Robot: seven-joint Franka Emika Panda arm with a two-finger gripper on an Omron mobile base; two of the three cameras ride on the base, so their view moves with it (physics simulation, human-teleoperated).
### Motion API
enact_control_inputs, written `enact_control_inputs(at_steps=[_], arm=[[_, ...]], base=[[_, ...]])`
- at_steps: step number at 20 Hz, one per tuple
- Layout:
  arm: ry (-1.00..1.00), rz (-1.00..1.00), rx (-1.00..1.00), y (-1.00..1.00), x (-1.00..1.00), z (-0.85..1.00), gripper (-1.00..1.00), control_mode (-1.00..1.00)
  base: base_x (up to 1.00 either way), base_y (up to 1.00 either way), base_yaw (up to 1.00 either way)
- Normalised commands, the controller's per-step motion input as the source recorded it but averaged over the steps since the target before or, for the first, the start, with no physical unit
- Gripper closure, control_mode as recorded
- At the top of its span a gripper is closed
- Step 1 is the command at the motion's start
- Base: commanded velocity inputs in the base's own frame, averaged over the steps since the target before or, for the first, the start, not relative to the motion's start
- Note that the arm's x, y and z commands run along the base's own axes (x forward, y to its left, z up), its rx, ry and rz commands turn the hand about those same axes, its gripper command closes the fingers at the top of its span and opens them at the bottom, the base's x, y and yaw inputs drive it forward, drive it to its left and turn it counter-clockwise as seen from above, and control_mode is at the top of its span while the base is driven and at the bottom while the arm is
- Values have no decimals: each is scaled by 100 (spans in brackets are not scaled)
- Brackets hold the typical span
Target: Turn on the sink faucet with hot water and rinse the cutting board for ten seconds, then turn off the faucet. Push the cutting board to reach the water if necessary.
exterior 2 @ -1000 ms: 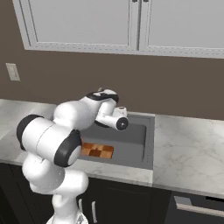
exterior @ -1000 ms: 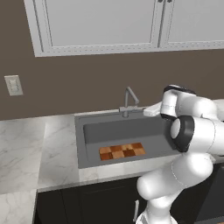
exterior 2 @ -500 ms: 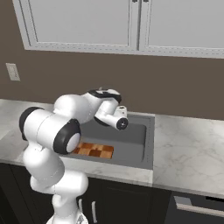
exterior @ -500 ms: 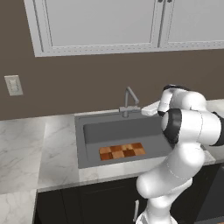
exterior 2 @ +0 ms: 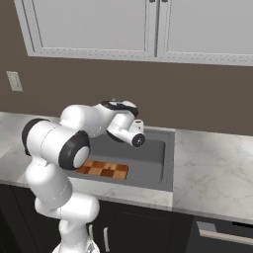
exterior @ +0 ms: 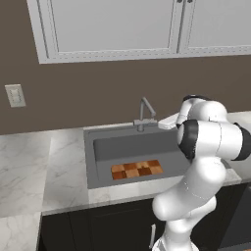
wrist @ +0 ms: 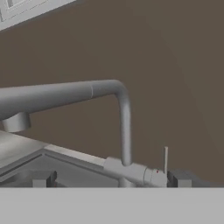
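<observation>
Task is at its first step: no water visible, faucet (wrist: 124, 131) apparently off. Claw (wrist: 111, 181) released, jaws wide, nothing held, aimed at the faucet base with the lever (wrist: 165, 161) just ahead between the fingertips. Cutting board (exterior: 137, 169) lies dry in the sink (exterior: 98, 169), below and behind the claw. Left: hot-water on, rinse, shutoff.

the faucet (exterior: 144, 113) stands at the back rim of the sink (exterior: 90, 162), its spout arching over the basin and its lever (wrist: 165, 160) upright beside the base. the cutting board (exterior: 137, 169) lies flat along the sink's front wall; the back half of the basin floor is open. wall cabinets (exterior: 112, 27) hang well above.
</observation>
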Motion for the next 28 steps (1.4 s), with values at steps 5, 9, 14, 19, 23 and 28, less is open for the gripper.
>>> enact_control_inputs(at_steps=[5, 9, 14, 19, 23, 28], arm=[[0, -1, 1, 0, 0, -3, -100, -100], [0, -1, 1, 0, 0, -6, -100, -100], [0, -2, 1, 0, 12, -12, -100, -100], [-2, -2, 1, 0, 29, -12, -100, -100], [-4, 0, 1, -1, 31, -15, -100, -100], [-7, 0, 3, -15, 21, -25, -100, -100]], base=[[0, 0, 0], [0, 0, 0], [0, 0, 0], [0, 0, 0], [0, 0, 0], [0, 0, 0]])
